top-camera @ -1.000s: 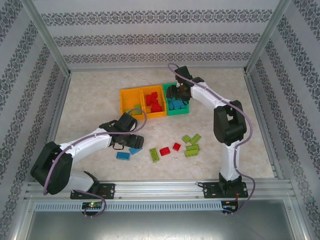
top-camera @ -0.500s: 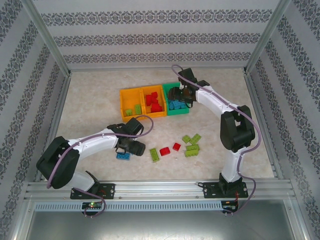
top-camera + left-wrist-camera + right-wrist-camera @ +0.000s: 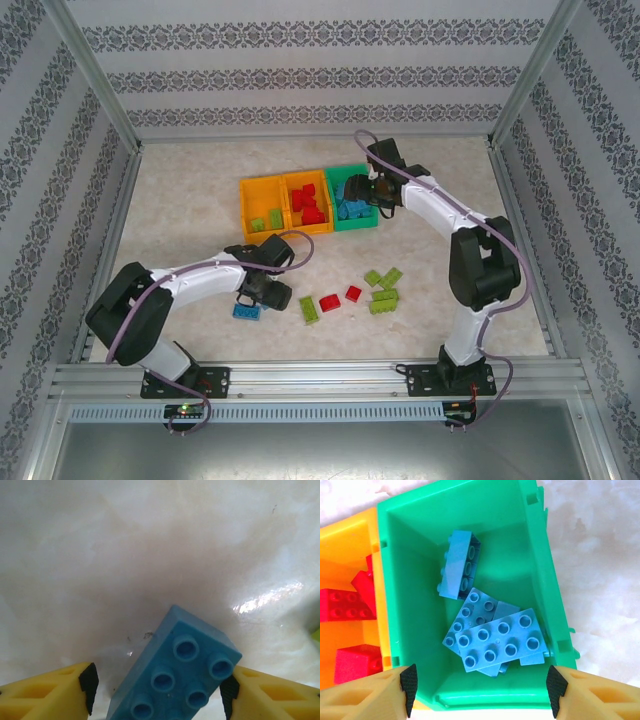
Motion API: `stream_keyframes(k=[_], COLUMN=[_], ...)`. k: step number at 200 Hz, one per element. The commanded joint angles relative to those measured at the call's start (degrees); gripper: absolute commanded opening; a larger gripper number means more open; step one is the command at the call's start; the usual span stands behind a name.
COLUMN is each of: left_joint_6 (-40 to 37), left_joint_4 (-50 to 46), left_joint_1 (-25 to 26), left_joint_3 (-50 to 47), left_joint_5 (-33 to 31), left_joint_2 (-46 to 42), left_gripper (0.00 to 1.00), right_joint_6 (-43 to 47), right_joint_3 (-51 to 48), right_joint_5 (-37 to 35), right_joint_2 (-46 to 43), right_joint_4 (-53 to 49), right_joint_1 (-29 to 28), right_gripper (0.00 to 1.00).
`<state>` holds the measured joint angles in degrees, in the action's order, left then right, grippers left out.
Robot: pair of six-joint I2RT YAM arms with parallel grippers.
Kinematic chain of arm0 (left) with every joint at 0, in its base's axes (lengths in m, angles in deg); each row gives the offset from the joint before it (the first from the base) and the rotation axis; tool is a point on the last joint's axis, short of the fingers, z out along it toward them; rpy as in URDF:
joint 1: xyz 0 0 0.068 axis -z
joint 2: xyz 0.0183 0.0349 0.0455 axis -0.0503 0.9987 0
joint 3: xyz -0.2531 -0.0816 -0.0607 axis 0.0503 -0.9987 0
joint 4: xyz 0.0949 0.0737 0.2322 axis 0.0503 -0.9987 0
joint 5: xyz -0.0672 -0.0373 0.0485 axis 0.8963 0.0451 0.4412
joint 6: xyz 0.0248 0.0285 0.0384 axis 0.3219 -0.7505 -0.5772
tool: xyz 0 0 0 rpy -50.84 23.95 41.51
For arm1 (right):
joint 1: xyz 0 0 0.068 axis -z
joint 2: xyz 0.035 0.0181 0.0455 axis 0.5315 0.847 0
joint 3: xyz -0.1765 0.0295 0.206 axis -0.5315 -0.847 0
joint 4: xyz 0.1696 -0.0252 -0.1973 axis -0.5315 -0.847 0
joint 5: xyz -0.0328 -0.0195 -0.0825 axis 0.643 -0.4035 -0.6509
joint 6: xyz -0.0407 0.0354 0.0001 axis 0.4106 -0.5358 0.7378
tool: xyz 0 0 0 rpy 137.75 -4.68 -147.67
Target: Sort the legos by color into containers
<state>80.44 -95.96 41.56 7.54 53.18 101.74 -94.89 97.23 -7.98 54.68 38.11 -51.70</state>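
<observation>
**On the table's near half, a blue brick sits between my open left fingers**

The pale marbled table [image 3: 408, 280] carries everything. Along its far side three bins stand in a row, side against side. The left orange bin [image 3: 243, 205] has two small green bricks [image 3: 275, 217] in it. The middle orange bin [image 3: 310, 230] holds red bricks [image 3: 308, 205], and the green bin [image 3: 356, 226] holds a heap of blue bricks [image 3: 500, 645].

My right gripper [image 3: 481, 689] hangs over the green bin with its fingers spread wide and nothing in them. The blue heap lies below, between my two pads and towards the bin's right-hand wall.

My left gripper [image 3: 257, 290] is down low over the table, on the near side of the left orange bin. Through my left wrist camera its fingers are parted, and the blue brick [image 3: 175, 675] lies flat between them, studs up and skewed across the gap. One corner is touching or just beside the pad on the right of that view, and I cannot tell which. The other pad stands clear, so I am not clamping it.

From above, a loose blue brick [image 3: 246, 311] shows just at the near side of that gripper. I cannot tell whether it is the same one.

To its right lie a long green brick [image 3: 308, 309], then two loose red bricks [image 3: 329, 302], then a cluster of green bricks [image 3: 383, 296].
</observation>
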Motion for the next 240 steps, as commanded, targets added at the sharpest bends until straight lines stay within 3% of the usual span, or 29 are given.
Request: stream_keyframes(k=[1,138,240], left_joint_6=[-0.73,-2.9,-2.08], left_joint_4=[-1.86,1.46,4.75], left_joint_1=[0.87,0.87,0.87], left_joint_3=[1.48,3.98,8.54], left_joint_5=[-0.39,-3.93,-1.86], left_joint_2=[1.2,3.23,2.44], left_gripper=[0.61,0.32,0.31], right_joint_6=[-0.68,-1.16,-1.1], right_joint_3=[-1.34,-8.61,-19.2], right_joint_5=[0.41,0.23,-1.22], right_joint_2=[-2.82,-7.78,-14.53], right_joint_4=[1.51,3.18,4.85], right_joint_1=[0.72,3.77,5.65], right_gripper=[0.72,0.72,0.73])
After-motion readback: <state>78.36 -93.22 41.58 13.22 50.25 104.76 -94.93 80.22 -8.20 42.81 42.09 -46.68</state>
